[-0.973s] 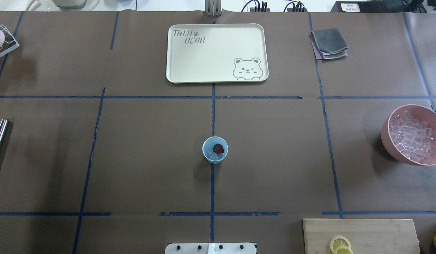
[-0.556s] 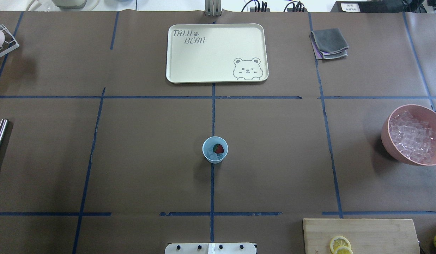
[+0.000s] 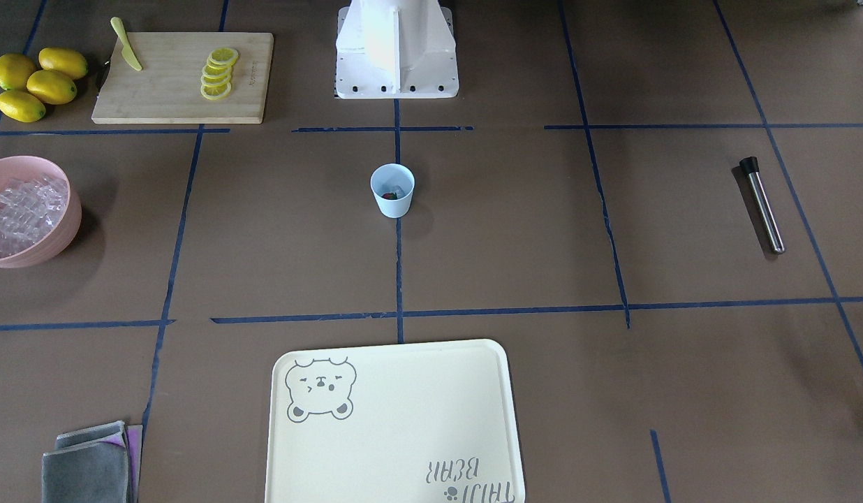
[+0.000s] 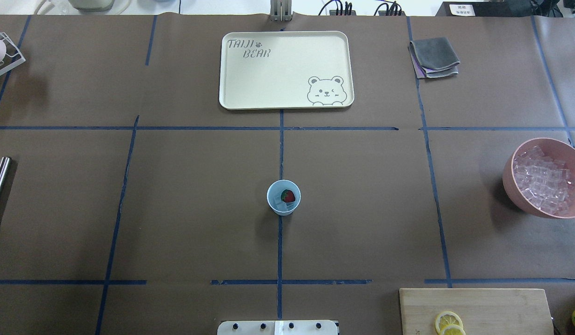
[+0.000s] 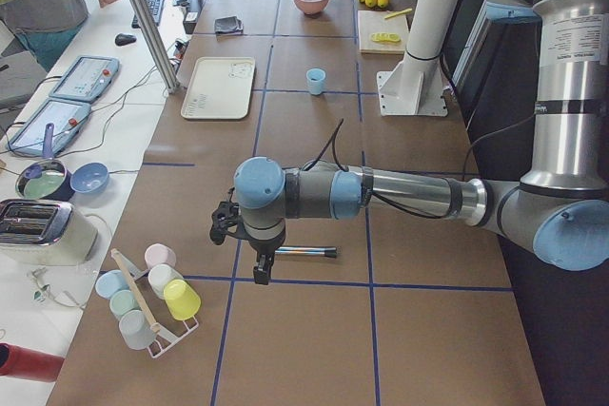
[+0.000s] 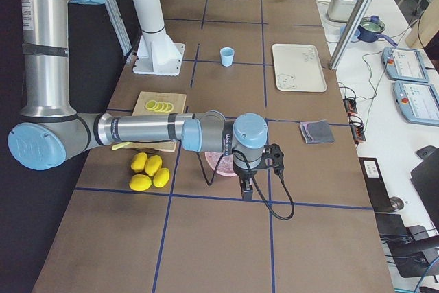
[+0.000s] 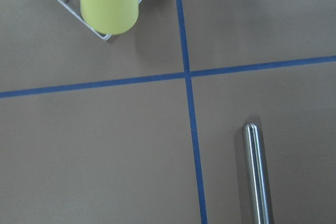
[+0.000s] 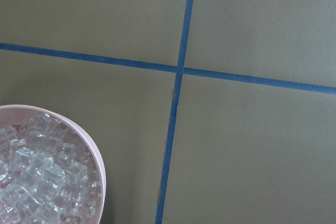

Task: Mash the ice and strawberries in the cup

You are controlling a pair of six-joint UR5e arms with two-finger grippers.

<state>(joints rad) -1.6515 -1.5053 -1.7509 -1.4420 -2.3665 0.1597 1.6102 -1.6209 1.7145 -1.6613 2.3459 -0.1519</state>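
Brown paper-covered table [image 4: 185, 223] with blue tape grid [image 4: 199, 128], white bench [image 5: 114, 164] alongside.

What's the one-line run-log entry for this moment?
cup upright, mid-table | strawberry whole, with ice inside | muddler lying free | left gripper near muddler | right gripper near pink bowl | jaws: cannot tell

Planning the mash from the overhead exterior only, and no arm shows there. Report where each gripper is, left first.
Observer: The left gripper hangs over the table's left end, by the metal rod and near the cup rack.
Operator: Describe that rod; my view cuts it off.
Observer: It lies flat, steel, with a black cap on the end toward the robot.
Operator: Now the right one.
Observer: The right gripper hangs at the right end, just beside the pink bowl of ice; open or shut, I cannot tell.
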